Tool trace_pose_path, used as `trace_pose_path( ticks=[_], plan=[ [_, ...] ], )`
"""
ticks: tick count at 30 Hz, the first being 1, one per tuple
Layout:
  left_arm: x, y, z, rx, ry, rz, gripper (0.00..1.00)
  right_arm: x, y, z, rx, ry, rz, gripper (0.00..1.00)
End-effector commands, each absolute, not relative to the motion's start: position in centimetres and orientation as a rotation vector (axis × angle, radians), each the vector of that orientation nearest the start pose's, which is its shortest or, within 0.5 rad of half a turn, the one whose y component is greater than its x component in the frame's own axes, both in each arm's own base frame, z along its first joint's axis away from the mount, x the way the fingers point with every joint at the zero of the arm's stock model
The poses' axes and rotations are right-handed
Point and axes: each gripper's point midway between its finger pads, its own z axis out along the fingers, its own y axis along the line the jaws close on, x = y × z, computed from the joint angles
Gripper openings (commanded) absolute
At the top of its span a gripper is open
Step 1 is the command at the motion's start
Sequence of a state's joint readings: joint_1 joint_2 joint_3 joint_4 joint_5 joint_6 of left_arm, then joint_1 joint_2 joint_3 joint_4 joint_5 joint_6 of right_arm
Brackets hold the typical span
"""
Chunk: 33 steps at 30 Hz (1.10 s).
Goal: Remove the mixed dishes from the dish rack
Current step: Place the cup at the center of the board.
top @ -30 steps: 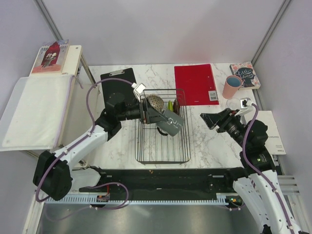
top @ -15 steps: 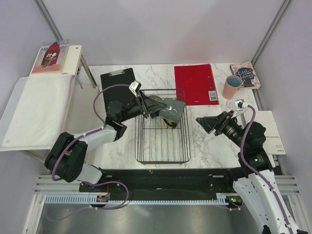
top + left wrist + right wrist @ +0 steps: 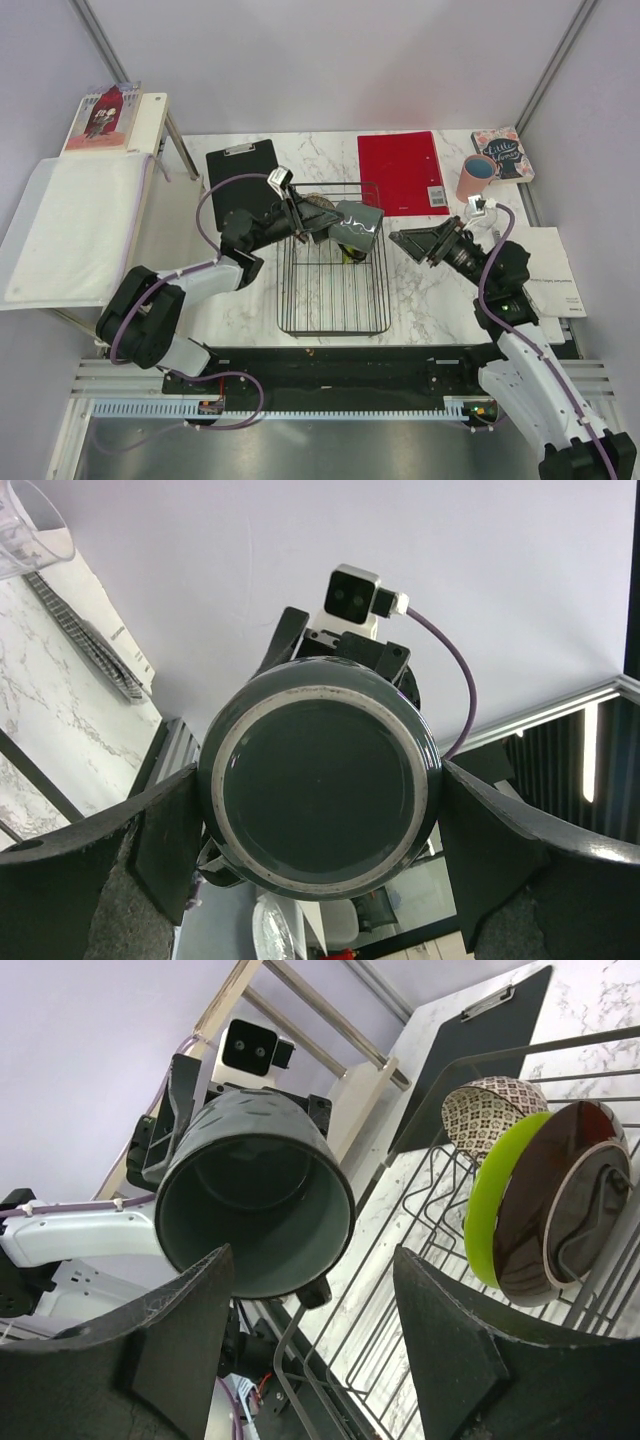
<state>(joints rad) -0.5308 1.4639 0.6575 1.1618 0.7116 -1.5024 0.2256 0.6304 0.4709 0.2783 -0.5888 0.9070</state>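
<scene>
- Grey handled mug (image 3: 356, 225): in the air above the far end of the dish rack (image 3: 335, 330), lying sideways, mouth turned toward the rack's right side.
- Left gripper (image 3: 320, 820): fingers closed on the mug's base end, one on each side; it is the mug's only support.
- Right gripper (image 3: 402, 240): jaws spread wide, empty, just off the rack's right side, aimed at the mug's mouth.
- Lime-green plate (image 3: 495, 1195), dark red patterned plate (image 3: 565, 1200), beige mesh-patterned bowl (image 3: 490, 1110): standing in the rack's far end, beneath the mug.
- Pink cup (image 3: 477, 178): on the table, beyond the rack's far right corner.
- Risk: the mug's smooth round wall is held only near the base, so a nudge from the right fingers could twist it loose.
- Risk: if the left gripper lets go before the right jaws seat, the mug probably drops onto the plates.
</scene>
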Motion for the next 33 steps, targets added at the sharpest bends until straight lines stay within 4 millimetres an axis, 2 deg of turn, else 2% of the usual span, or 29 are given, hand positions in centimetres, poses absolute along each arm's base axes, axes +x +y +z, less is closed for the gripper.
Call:
trace_pose_path(
  ticks=[1,5,6,7,10,12,13,16,19,20,21,22,23,24,25,26,28,29,32,33],
  plan=[
    [23.8,-31.7,34.9,0.111,1.48,-2.155,0.02,22.8,19.4,32.2,-0.072,1.497,1.376,0.73],
    [23.2,-32.4,35.0,0.129,1.482,-2.182,0.02,24.2,21.7,31.3,-0.115,1.558,1.394,0.73],
    [23.0,-32.6,35.1,0.14,1.484,-2.189,0.02,24.0,22.7,31.2,-0.156,1.563,1.394,0.73],
    [22.8,-32.7,35.2,0.149,1.484,-2.193,0.02,24.4,22.9,31.5,-0.145,1.568,1.376,0.73],
    [22.5,-32.8,35.1,0.162,1.494,-2.196,0.02,25.0,23.8,30.8,-0.147,1.602,1.336,0.69],
    [22.2,-32.7,35.2,0.181,1.495,-2.192,0.02,25.5,23.5,30.6,-0.117,1.604,1.312,0.49],
    [22.2,-32.7,35.1,0.179,1.507,-2.185,0.02,25.6,23.3,30.1,-0.099,1.619,1.298,0.27],
    [22.1,-32.7,34.7,0.194,1.529,-2.146,0.02,25.8,22.2,29.8,-0.047,1.63,1.233,0.01],
    [22.3,-32.9,34.4,0.198,1.559,-2.119,0.04,25.4,20.8,30.6,-0.016,1.607,1.17,0.0],
    [22.3,-33.0,34.1,0.2,1.573,-2.113,0.08,25.3,20.5,30.9,-0.01,1.602,1.156,0.0],
    [22.4,-33.1,34.3,0.212,1.576,-2.109,0.18,25.4,20.1,31.1,0.008,1.596,1.133,0.0],
    [22.6,-33.2,34.1,0.219,1.588,-2.095,0.48,25.2,19.8,31.4,0.015,1.605,1.116,0.0],
    [22.9,-33.4,33.3,0.198,1.65,-2.08,0.6,24.8,19.3,32.2,0.011,1.584,1.102,0.0],
    [23.3,-33.5,33.3,0.189,1.677,-2.058,0.68,24.7,18.9,32.7,0.025,1.573,1.082,0.0],
    [23.8,-33.5,32.8,0.209,1.695,-1.998,0.99,24.3,18.4,33.5,0.029,1.572,1.068,0.0],
    [24.9,-33.8,31.3,0.13,1.832,-1.934,0.99,23.7,17.9,34.6,0.027,1.542,1.061,0.0],
    [26.3,-33.4,30.6,0.152,1.877,-1.783,0.99,22.9,16.8,36.4,0.039,1.513,1.025,0.0],
    [27.6,-33.0,29.9,0.07,1.956,-1.697,0.99,22.6,16.5,36.9,0.036,1.507,1.01,0.0],
    [29.7,-32.0,30.0,0.025,1.953,-1.595,0.99,21.4,15.5,38.9,0.024,1.486,0.974,0.0],
    [30.1,-31.6,29.3,-0.018,1.994,-1.571,0.99,21.4,15.0,39.2,0.035,1.485,0.95,0.0]
  ],
)
